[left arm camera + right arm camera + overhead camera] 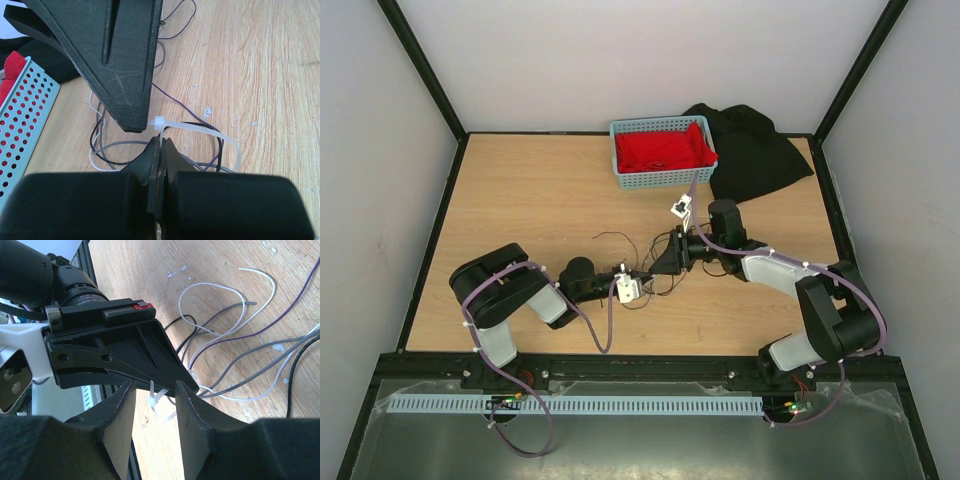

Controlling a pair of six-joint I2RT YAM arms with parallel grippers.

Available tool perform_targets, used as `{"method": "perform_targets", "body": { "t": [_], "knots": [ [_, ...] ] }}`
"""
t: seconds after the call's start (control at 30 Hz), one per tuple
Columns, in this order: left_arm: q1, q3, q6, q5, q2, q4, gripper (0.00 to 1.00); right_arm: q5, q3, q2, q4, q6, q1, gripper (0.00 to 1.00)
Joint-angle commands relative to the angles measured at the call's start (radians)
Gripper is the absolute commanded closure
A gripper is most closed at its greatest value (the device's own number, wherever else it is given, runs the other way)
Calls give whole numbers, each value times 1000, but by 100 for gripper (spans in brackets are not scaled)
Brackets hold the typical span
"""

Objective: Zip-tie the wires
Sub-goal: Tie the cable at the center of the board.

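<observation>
There are two arms, two claws, one zip tie, one basket and two cloths. The wires (180, 103) are thin strands in white, grey, purple and black. They are too tangled to count.

The left arm (505, 290) lies low and reaches to the right. The right arm (820, 300) bends and reaches to the left. Their tips meet in the middle of the wooden surface (540, 200), right over the wires.

The left claw (160, 145) is squeezed tight on the band of the white zip tie (200, 129). The zip tie makes a loop, and some of the wires pass through it. Its little square head sits just beside the tip of the right claw (155, 386). That claw has its fingers spread apart, and the zip tie's head shows in the gap between them.

The blue basket (663, 180) stands at the far side of the surface. A red cloth (660, 150) is inside it. A black cloth (755, 150) lies just beside the basket.
</observation>
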Motion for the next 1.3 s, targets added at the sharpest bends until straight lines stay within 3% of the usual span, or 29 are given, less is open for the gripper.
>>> {"method": "perform_targets", "body": {
  "t": [0.0, 0.3, 0.63, 1.27],
  "knots": [
    [5, 11, -9, 20, 12, 30, 100, -17, 26, 18, 27, 2, 10, 55],
    [5, 13, -8, 17, 15, 30, 100, -38, 22, 27, 27, 2, 17, 63],
    [6, 11, 2, 16, 13, 30, 100, -34, 50, 39, 22, 12, 17, 100],
    [-19, -6, 57, 22, 11, 30, 100, 107, 204, 90, 26, 39, 9, 100]
  ]
}}
